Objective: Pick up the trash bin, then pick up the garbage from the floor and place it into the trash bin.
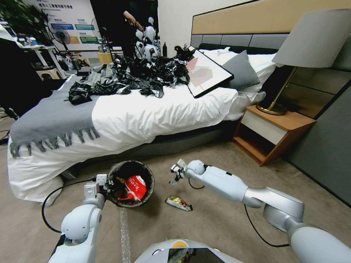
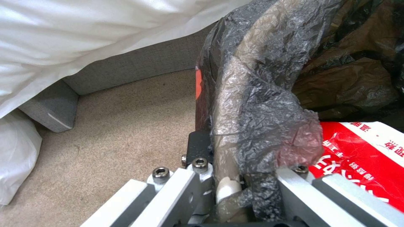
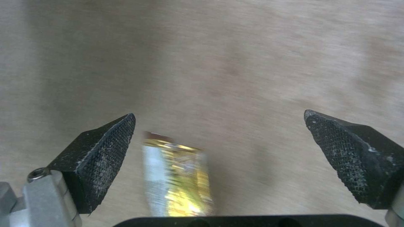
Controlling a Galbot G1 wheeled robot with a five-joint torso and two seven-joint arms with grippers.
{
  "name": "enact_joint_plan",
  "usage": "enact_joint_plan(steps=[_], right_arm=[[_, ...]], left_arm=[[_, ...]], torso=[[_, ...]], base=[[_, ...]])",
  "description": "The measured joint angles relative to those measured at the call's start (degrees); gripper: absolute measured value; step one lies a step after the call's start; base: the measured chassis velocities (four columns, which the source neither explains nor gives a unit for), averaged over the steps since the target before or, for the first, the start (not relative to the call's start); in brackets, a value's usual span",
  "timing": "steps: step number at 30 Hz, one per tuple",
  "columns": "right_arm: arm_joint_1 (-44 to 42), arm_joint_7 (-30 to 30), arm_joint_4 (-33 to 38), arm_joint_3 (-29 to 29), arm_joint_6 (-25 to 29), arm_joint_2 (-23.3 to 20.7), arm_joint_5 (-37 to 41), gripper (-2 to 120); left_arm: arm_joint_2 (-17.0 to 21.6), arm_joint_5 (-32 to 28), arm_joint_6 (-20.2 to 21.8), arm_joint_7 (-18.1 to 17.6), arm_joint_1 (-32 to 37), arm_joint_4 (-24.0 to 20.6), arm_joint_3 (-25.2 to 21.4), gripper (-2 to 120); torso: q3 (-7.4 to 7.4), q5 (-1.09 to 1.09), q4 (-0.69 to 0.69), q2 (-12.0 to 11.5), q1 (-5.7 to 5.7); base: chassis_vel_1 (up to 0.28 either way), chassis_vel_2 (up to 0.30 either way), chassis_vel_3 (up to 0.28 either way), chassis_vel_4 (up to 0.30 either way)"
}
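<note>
Looking down from the head camera, I see beige carpet (image 1: pixel 219 219) running from my base to a bed (image 1: pixel 146 113) with a white duvet, a grey fringed throw (image 1: pixel 51 117) over its foot, and a heap of glossy black plastic bags (image 1: pixel 135 75) on top beside a framed picture (image 1: pixel 206 73) propped against a grey pillow (image 1: pixel 241 69). A wooden nightstand (image 1: pixel 272 133) with a brass-based lamp (image 1: pixel 292 62) stands against the grey wall panels on my right. My left gripper (image 1: pixel 104 182) is clamped on the near rim of the trash bin (image 1: pixel 146 173), which sits just in front of the bed's base; on the left wrist camera the fingers (image 2: pixel 294 186) pinch the crinkled black liner and the rim between them. Inside the bin lies a red-and-white wrapper (image 1: pixel 136 187) against the dark plastic liner. My right gripper (image 1: pixel 174 174) hovers over the carpet just right of the bin, its jaws spread wide with nothing between them. A gold foil wrapper (image 1: pixel 178 203) lies flat on the carpet near the bin, below and slightly toward me from that gripper; on the right wrist camera it (image 3: pixel 176 176) appears blurred between the two black textured pads (image 3: pixel 101 160), closer to one of them and touching neither.
</note>
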Motion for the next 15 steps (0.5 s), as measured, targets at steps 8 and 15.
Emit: enact_joint_plan(steps=[8, 15], right_arm=[[-2.3, 0.8, -0.6, -0.4, 0.0, 1.6, 0.1, 100], [-5.1, 1.0, -3.7, 0.7, 0.1, 1.9, 0.1, 100]], left_arm=[[0.4, -0.1, 0.0, 0.1, 0.2, 0.1, -0.3, 0], [0.3, -0.1, 0.0, 0.1, 0.2, 0.3, -0.3, 0]], torso=[[0.0, 0.0, 0.01, 0.0, 0.0], [0.0, 0.0, 0.0, 0.0, 0.0]], base=[[0.0, 0.0, 0.0, 0.0], [0.0, 0.0, 0.0, 0.0]])
